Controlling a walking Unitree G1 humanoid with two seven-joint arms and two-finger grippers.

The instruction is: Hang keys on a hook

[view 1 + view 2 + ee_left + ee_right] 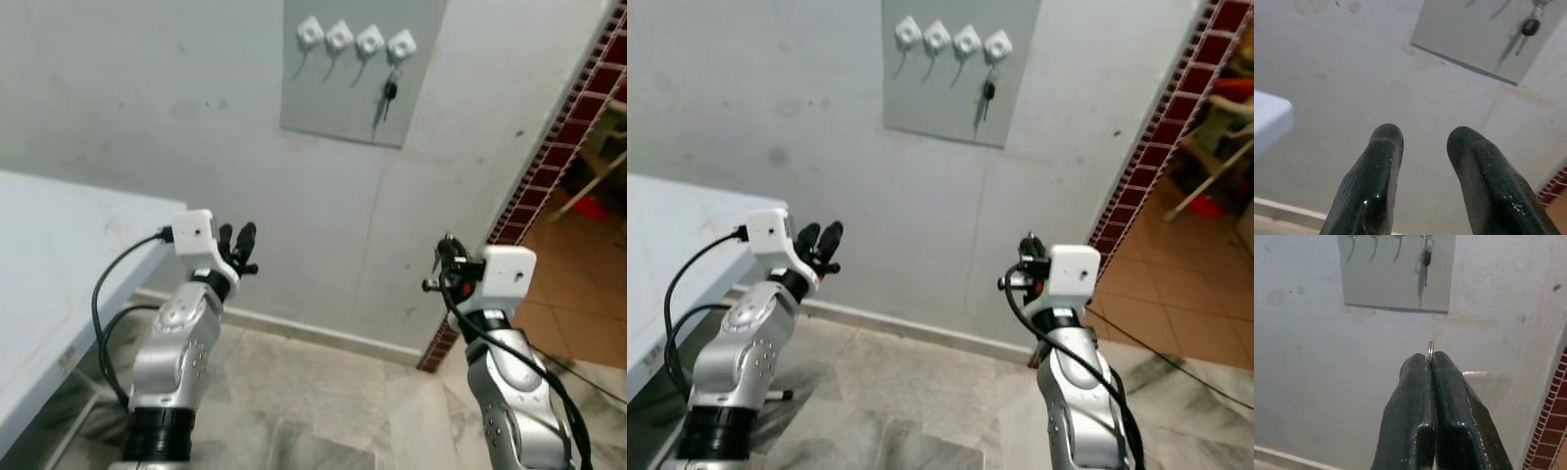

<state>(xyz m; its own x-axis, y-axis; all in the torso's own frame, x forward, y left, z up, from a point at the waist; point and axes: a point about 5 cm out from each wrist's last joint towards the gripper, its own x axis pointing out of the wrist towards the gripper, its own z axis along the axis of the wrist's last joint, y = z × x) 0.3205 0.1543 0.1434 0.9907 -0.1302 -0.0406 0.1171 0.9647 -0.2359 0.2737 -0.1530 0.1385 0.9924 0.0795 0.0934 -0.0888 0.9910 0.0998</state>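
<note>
Four white wall hooks [354, 39] sit high on the grey panel [323, 98]. Right pincer [1430, 363], clamped on a thin metal key ring [1430, 348], should rise, keeping the ring upright; left pincer [1422, 142] gapes.

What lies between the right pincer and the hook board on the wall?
Nothing: in the right wrist view, only bare grey wall separates the right pincer, shut on a key ring, from the hook board above it.

Three left hooks [338, 37] stand free; keys [389, 93] occupy the rightmost hook [401, 44].
</note>
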